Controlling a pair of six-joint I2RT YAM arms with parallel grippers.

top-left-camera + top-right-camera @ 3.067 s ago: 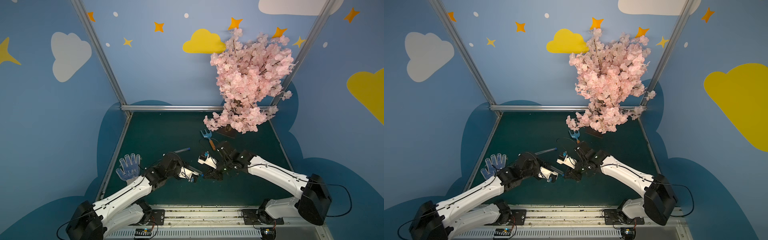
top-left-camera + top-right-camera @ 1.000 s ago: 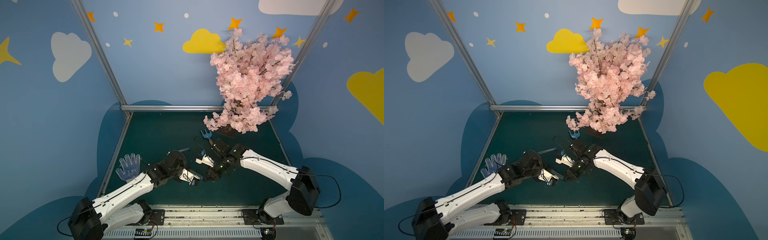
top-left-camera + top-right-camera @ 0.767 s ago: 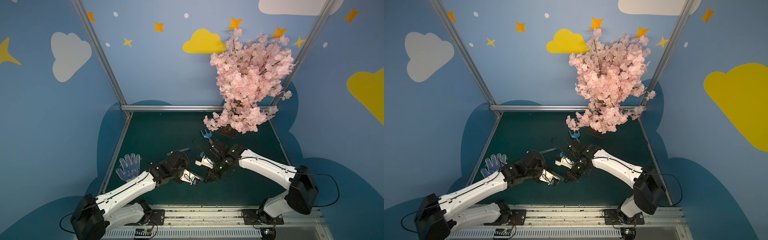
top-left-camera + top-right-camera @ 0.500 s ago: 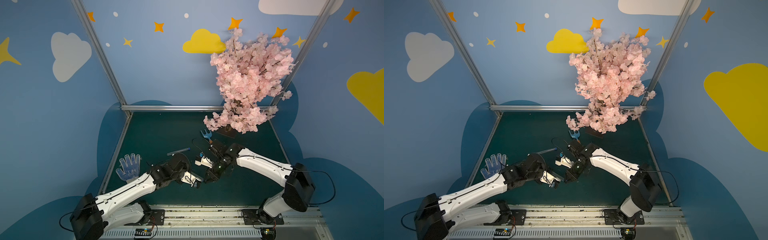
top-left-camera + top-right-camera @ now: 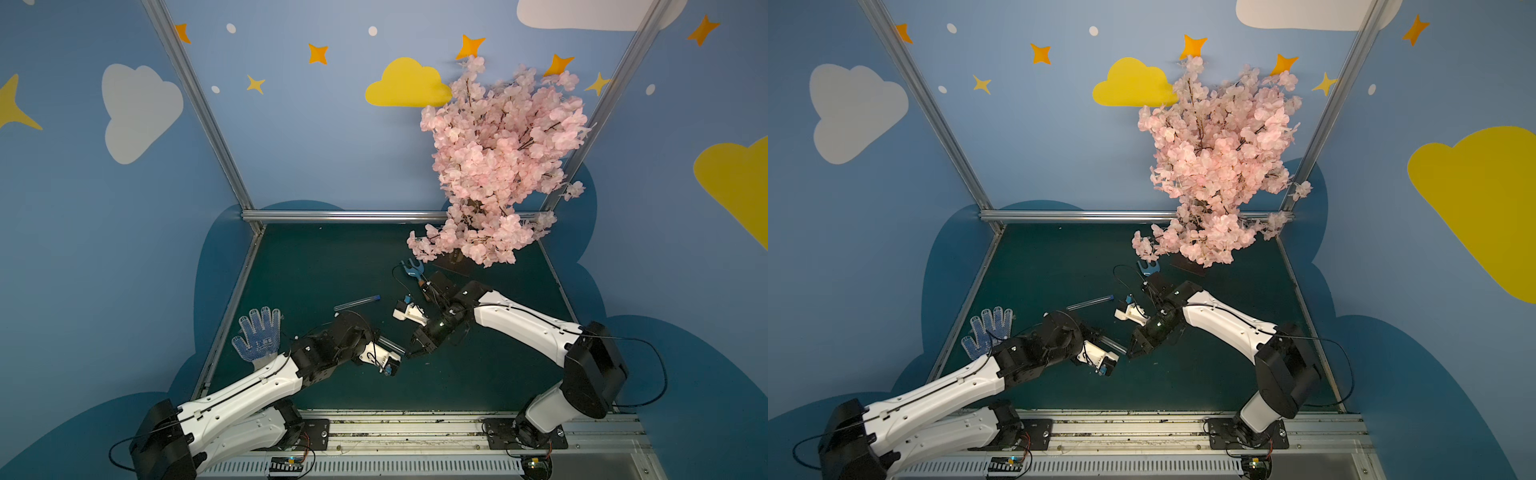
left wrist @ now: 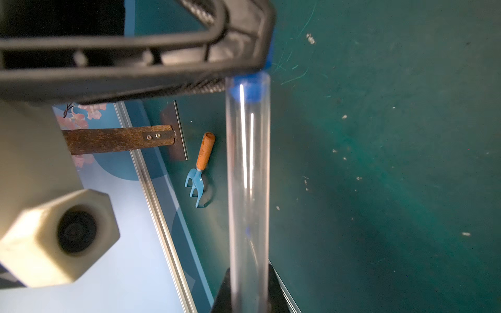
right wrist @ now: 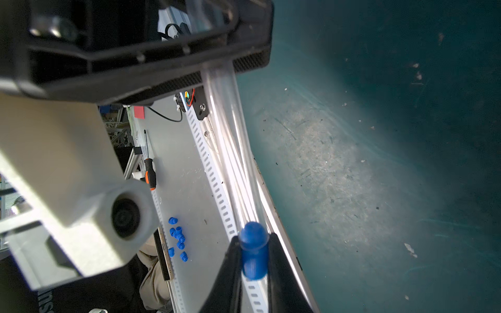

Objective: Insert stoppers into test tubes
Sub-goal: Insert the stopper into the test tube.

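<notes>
The left gripper (image 6: 248, 291) and the right gripper (image 7: 253, 273) meet over the front middle of the mat (image 5: 311, 257). A test tube (image 6: 248, 176) runs between them, with a stopper (image 7: 253, 238) in its mouth at the right gripper's end. A second test tube (image 5: 356, 302) lies behind them. The glove (image 5: 259, 332) lies at the mat's left edge. The garden fork (image 5: 412, 270) lies farther back, before the blossom tree (image 5: 498, 166).

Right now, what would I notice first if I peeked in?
The big pink blossom tree stands at the back right of the mat. Mid-mat, the left tool holds a clear test tube while the right tool pinches a blue stopper at its mouth.
</notes>
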